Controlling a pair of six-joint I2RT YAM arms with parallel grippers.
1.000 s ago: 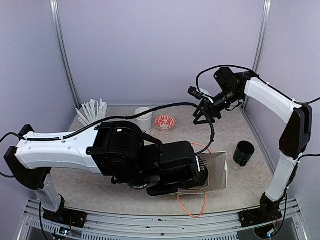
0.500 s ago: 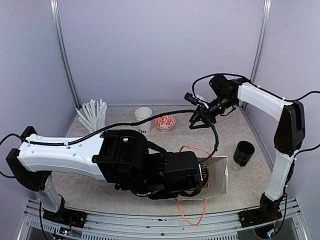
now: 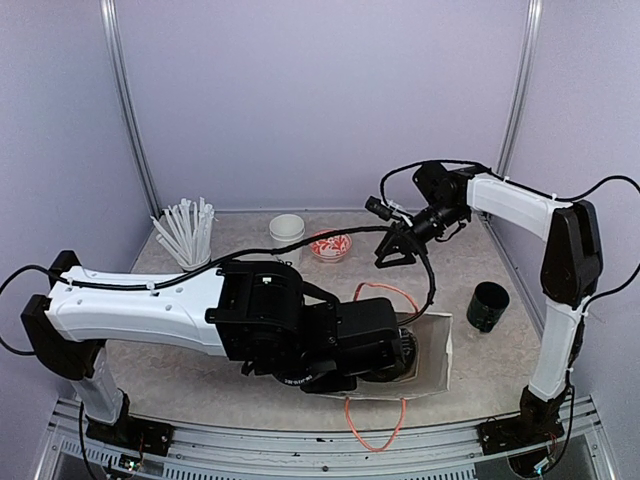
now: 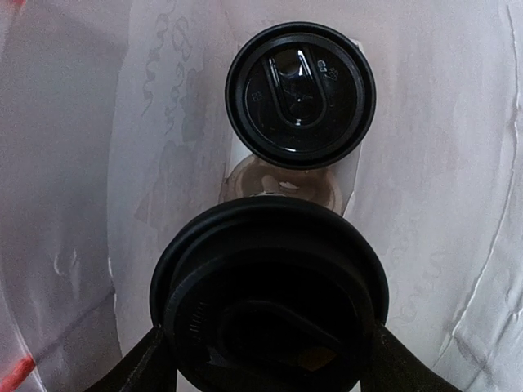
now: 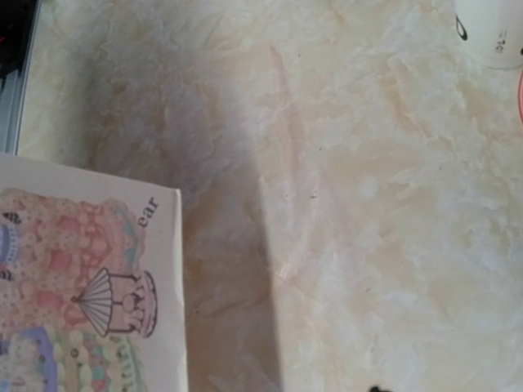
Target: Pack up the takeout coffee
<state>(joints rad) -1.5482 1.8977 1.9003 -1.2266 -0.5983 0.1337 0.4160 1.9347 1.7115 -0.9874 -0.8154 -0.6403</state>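
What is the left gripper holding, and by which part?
The left gripper holds a black-lidded coffee cup by its opposite sides, just below the rim.

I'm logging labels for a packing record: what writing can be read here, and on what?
"ear": printed on the illustrated paper bag.
Black lettering on the white cup: cut off, unreadable.
Raised marks on the black lid: too blurred.
White print on the left arm: too small.
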